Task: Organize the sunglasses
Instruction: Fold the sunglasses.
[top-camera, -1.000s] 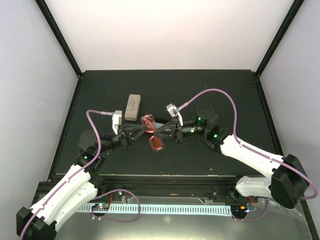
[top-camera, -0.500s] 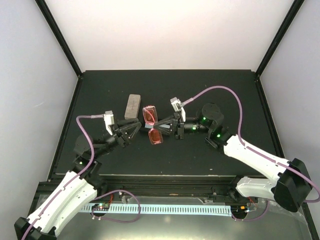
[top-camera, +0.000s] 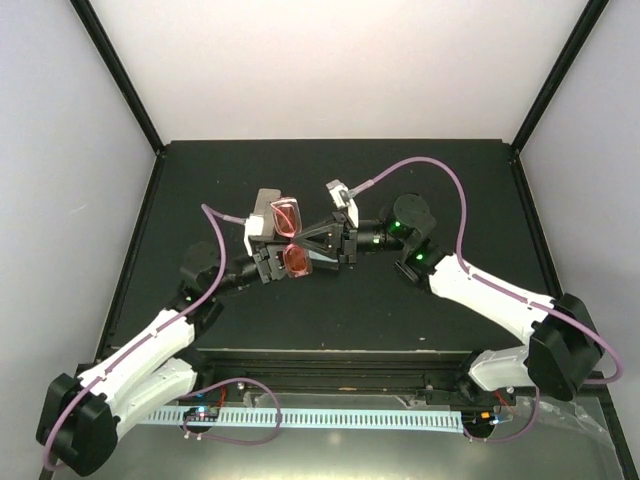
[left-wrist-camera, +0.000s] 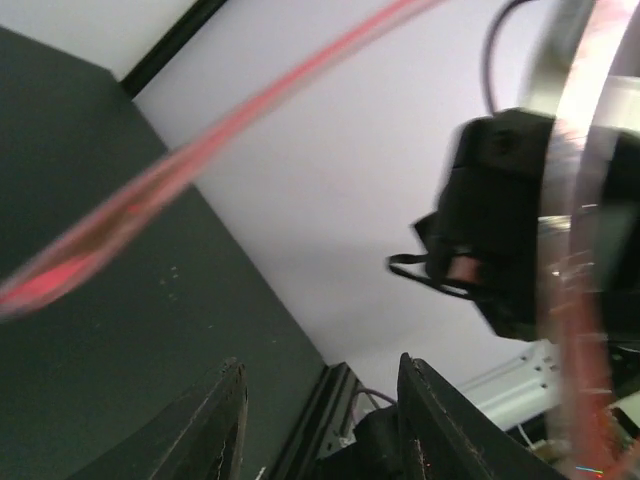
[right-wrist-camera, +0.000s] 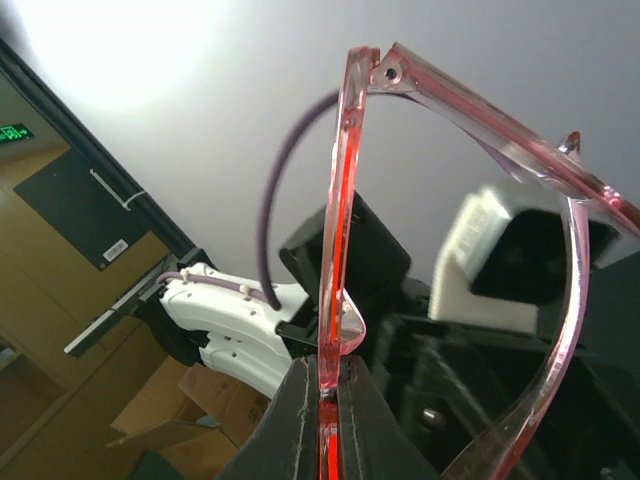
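The red-framed sunglasses (top-camera: 287, 216) are held off the table, unfolded, lenses facing up. My right gripper (top-camera: 314, 241) is shut on the frame near the bridge; in the right wrist view the fingers (right-wrist-camera: 300, 420) pinch the red frame (right-wrist-camera: 335, 200). My left gripper (top-camera: 272, 263) is open, just left of the lower lens and close to it. In the left wrist view the open gripper (left-wrist-camera: 320, 365) holds nothing; a blurred red temple (left-wrist-camera: 130, 205) crosses above and the frame (left-wrist-camera: 580, 250) runs down the right side. The black sunglasses are out of view.
A beige oblong case (top-camera: 263, 203) lies on the dark table (top-camera: 450, 180) just behind the left of the glasses, partly covered by them. White walls and black corner posts enclose the table. Purple cables loop over both arms.
The right gripper has carried the red sunglasses left and toward the back, over the case. The left arm has swung right, bringing its open gripper up against the glasses.
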